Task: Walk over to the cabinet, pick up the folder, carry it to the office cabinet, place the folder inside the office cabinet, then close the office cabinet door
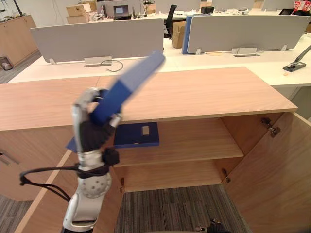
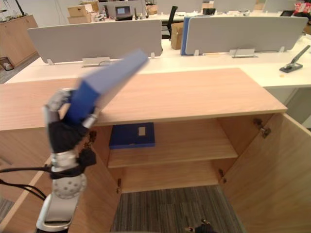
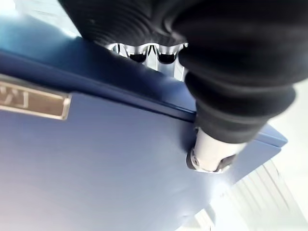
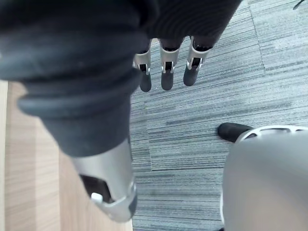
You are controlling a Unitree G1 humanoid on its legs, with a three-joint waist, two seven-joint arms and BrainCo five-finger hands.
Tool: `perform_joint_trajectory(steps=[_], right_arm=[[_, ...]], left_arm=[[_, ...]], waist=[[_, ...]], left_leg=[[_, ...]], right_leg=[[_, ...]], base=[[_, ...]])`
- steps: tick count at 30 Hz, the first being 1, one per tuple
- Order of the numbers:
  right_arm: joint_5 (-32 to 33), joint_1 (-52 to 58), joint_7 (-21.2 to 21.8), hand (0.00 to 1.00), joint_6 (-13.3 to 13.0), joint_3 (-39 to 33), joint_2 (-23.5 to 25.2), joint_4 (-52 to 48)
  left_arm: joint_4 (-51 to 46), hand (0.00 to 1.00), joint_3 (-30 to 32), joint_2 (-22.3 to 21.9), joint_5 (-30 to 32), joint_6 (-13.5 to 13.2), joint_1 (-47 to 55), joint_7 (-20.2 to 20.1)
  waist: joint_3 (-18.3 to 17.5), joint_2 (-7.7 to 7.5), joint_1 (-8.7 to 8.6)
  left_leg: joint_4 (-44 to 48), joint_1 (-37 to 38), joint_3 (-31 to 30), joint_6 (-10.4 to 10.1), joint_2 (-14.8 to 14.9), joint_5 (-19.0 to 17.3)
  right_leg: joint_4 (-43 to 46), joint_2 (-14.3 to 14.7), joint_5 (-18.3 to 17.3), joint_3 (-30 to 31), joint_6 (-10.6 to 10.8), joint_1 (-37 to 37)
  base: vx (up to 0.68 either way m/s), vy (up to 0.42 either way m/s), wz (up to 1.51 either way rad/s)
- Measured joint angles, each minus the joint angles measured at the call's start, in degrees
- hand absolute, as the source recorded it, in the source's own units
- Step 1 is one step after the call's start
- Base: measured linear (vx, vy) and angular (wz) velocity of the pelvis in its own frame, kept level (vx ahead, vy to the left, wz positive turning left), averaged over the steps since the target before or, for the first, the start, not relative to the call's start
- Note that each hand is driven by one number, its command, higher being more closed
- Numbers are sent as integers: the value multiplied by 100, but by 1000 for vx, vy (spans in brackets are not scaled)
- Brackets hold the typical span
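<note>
My left hand (image 1: 91,130) is raised in front of the open office cabinet (image 1: 194,97), shut on a blue folder (image 1: 127,83) that slants up and to the right above the cabinet top. In the left wrist view the folder's blue cover (image 3: 96,163) lies across the palm, with the thumb (image 3: 211,149) pressed on its flat face. A second blue folder (image 1: 137,134) with a small label lies flat on the cabinet's upper shelf (image 1: 194,141). My right hand (image 4: 166,67) hangs over the grey carpet with its fingers straight and holds nothing.
Both cabinet doors stand open: the right door (image 1: 272,170) swings out at the lower right, the left door (image 1: 43,204) at the lower left. Behind the cabinet are white desks with grey dividers (image 1: 97,41), a black chair (image 1: 170,19) and cardboard boxes (image 1: 80,12).
</note>
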Motion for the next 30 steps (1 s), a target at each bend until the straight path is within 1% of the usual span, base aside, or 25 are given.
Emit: perform_joint_trajectory(steps=[1,2,3,4,5,6,8,10,11,14,16,17,18,19,20,21,22,23,25,26,28,29,30], right_arm=[[20,-23,-20,0,14,4,42,0],[22,-51,-35,0,36,10,105,-2],[46,-60,-36,0,37,21,121,-4],[62,-66,-40,0,35,134,193,-18],[69,-87,-42,0,33,173,270,-37],[145,-108,-50,0,25,171,276,-60],[378,-116,-96,0,-17,166,311,-267],[602,-119,-186,0,-70,101,364,-771],[654,-117,-196,0,-78,92,363,-926],[723,-104,-331,0,-96,-176,379,-1791],[726,-64,-424,0,-103,-341,386,-2644],[726,-27,-446,0,-115,-352,377,-3229],[741,-21,-455,0,-126,-352,370,-3513],[798,-17,-453,0,-143,-353,364,-4100],[911,-9,-409,0,-189,-360,363,-4707],[946,-5,-394,0,-233,-372,363,-4988],[1065,-7,-302,0,-367,-429,362,-5439],[1271,-10,-205,0,-453,-535,361,-5852],[1693,-54,-58,0,-618,-650,300,-6372],[2129,-122,106,0,-731,-685,222,-6594],[2760,-288,323,0,-792,-648,39,-6838],[2929,-358,385,0,-797,-599,-30,-6910],[3270,-508,519,0,-803,-476,-207,-7049]], left_arm=[[-22,100,272,-164,-931,-143,3,-37],[-37,100,483,-302,-1736,-246,18,-85],[-39,100,546,-363,-2106,-312,34,-137],[-44,100,655,-448,-2716,-424,95,-240],[-98,100,675,-506,-3041,-501,187,-292],[-146,100,676,-535,-3144,-529,237,-315],[-262,100,691,-607,-3209,-593,341,-342],[-504,100,852,-706,-3147,-633,495,-342],[-539,100,900,-716,-3136,-659,517,-341],[-660,100,1153,-788,-3068,-691,534,-342],[-687,100,1313,-898,-3069,-691,559,-345],[-688,100,1388,-933,-3073,-691,612,-347],[-688,100,1409,-932,-3076,-691,641,-352],[-688,100,1435,-933,-3083,-690,685,-382],[-688,100,1465,-933,-3083,-689,697,-433],[-688,100,1478,-933,-3083,-689,697,-454],[-688,100,1483,-933,-3082,-689,699,-501],[-688,100,1484,-933,-3076,-686,703,-561],[-688,100,1488,-929,-3031,-680,703,-647],[-688,100,1485,-929,-3006,-677,703,-693],[-687,100,1457,-918,-2924,-659,704,-798],[-687,100,1430,-908,-2908,-650,704,-836],[-685,100,1336,-887,-2904,-633,704,-900]], waist=[[0,-1,30],[1,-6,49],[4,-11,56],[12,-22,79],[20,-38,100],[23,-46,100],[28,-75,102],[38,-89,56],[38,-89,44],[38,-90,29],[42,-96,19],[43,-98,14],[45,-100,12],[49,-106,6],[56,-117,-15],[61,-126,-22],[81,-152,-32],[96,-177,-35],[116,-208,-41],[124,-221,-49],[127,-227,-58],[127,-226,-69],[127,-226,-91]], left_leg=[[6,12,5,0,3,0],[15,17,3,0,9,0],[19,18,2,-1,12,1],[24,17,2,-4,13,5],[23,16,2,-3,12,15],[22,17,1,-2,12,18],[17,11,9,-3,13,29],[-7,14,22,-3,13,53],[-11,14,27,-3,13,55],[-61,16,31,-3,12,80],[-76,8,38,-3,12,84],[-83,5,51,-4,12,83],[-87,2,63,-4,13,83],[-89,-19,85,-3,13,83],[-88,-54,89,-3,11,83],[-88,-72,89,-3,11,83],[-88,-79,90,-3,10,83],[-88,-78,90,-3,9,83],[-89,-77,91,-3,4,83],[-90,-77,94,-2,1,82],[-91,-76,95,-1,-2,81],[-92,-74,98,0,-3,80],[-91,-74,100,0,-2,80]], right_leg=[[24,0,-7,12,-11,0],[62,2,-18,13,-26,-6],[78,3,-21,14,-30,-12],[86,4,-22,18,-32,-16],[93,2,-22,20,-32,-28],[98,1,-21,21,-32,-40],[122,1,-22,39,-33,-78],[141,1,-20,60,-33,-103],[143,1,-20,67,-33,-107],[142,1,-18,73,-32,-130],[137,2,-17,78,-32,-150],[133,3,-17,91,-32,-166],[132,4,-17,104,-32,-179],[133,4,-16,128,-31,-219],[133,3,-15,131,-31,-254],[134,2,-15,131,-31,-272],[134,1,-15,132,-31,-275],[133,0,-15,133,-31,-272],[133,-5,-15,141,-31,-270],[135,-8,-15,145,-31,-261],[141,-12,-14,147,-30,-261],[141,-13,-14,150,-30,-263],[144,-12,-13,152,-29,-266]], base=[[-31,13,-1],[-48,13,0],[-59,9,1],[-70,6,1],[-66,6,0],[-81,10,0],[-65,11,-3],[-41,10,-4],[-33,14,-3],[0,0,0],[3,10,-2],[11,18,-5],[14,25,-9],[9,20,-8],[6,19,-6],[0,0,0],[0,0,0],[0,0,0],[0,0,0],[0,0,0],[0,0,0],[0,0,0],[-37,17,-1]])
